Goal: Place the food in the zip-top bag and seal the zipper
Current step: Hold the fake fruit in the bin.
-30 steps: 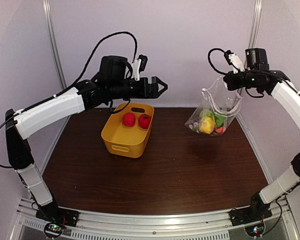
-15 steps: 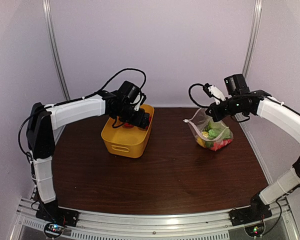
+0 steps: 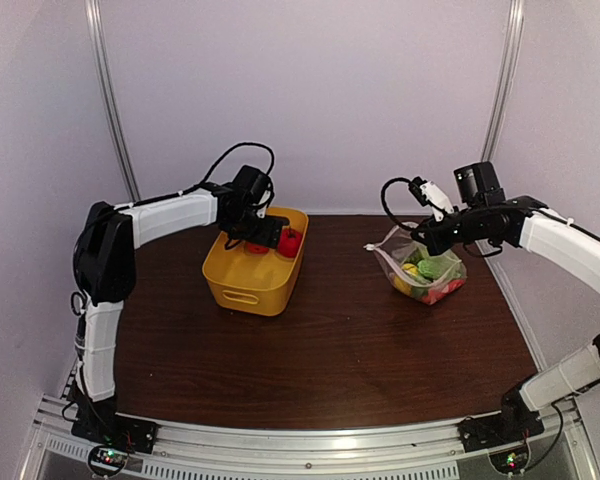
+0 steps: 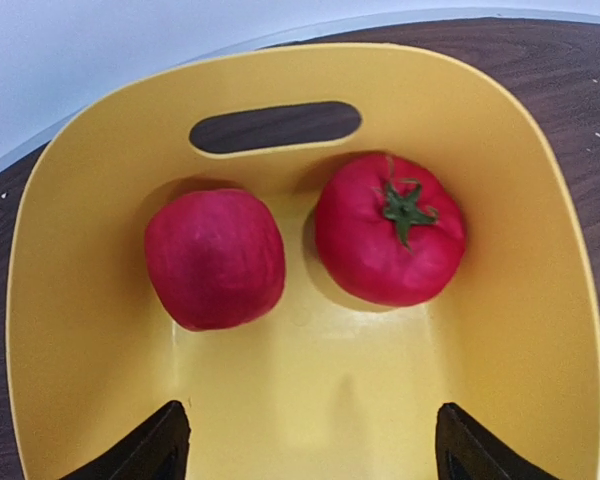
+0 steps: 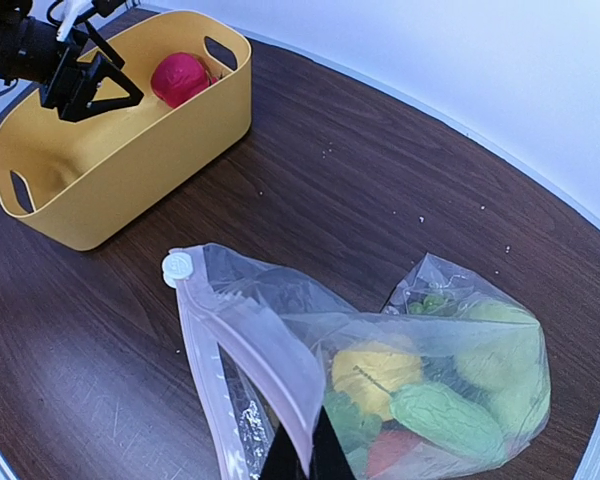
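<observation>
The clear zip-top bag [image 3: 425, 272] lies on the table at the right with its mouth open toward the left. It holds yellow [image 5: 375, 368], green [image 5: 445, 420] and red [image 5: 395, 450] toy food. My right gripper [image 3: 420, 243] is shut on the upper mouth edge by the zipper strip [image 5: 250, 350], its fingertips [image 5: 305, 455] pinching the film. A white slider [image 5: 177, 267] sits at the strip's far end. My left gripper [image 4: 310, 455] is open and empty inside the yellow basket [image 3: 242, 285], just short of a red round fruit [image 4: 214, 258] and a red tomato [image 4: 390, 230].
The basket [image 4: 540, 300] stands at the back left of the brown table [image 3: 320, 350], with handle slots in its end walls. White walls and metal posts close in the back and sides. A gap of bare table lies between basket and bag [image 5: 310, 180].
My left gripper came down from high above the basket into it. My right gripper lowered the hanging bag until it rests on the table, still holding its mouth edge.
</observation>
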{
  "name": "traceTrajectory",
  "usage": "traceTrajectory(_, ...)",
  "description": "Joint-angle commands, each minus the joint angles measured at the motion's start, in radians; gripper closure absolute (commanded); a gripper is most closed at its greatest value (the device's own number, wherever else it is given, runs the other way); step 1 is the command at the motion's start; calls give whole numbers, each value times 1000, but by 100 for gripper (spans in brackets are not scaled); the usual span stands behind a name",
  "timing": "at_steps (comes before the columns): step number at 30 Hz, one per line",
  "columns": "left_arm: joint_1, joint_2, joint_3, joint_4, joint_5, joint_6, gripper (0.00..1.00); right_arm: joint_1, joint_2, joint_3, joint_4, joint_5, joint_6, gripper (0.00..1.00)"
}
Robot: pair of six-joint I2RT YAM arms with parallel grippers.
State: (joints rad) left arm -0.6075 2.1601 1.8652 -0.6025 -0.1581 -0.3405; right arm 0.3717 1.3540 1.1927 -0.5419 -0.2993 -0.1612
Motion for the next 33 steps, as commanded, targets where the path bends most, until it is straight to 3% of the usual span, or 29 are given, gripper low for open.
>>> traceTrajectory(1, 28, 56, 73, 35, -63, 6, 15, -1, -30, -20, 19, -30, 15, 100)
traceTrajectory(12, 61, 224, 249, 25, -69, 0, 18, -1, -44, -32, 18, -29, 18, 100)
traceTrajectory(29, 92, 333, 325, 32, -118, -16, 28, -1, -59, -53, 22, -27, 17, 100)
traceTrajectory(33, 98, 357, 350, 30, -104, -19, 23, -1, -58, -50, 22, -29, 19, 100)
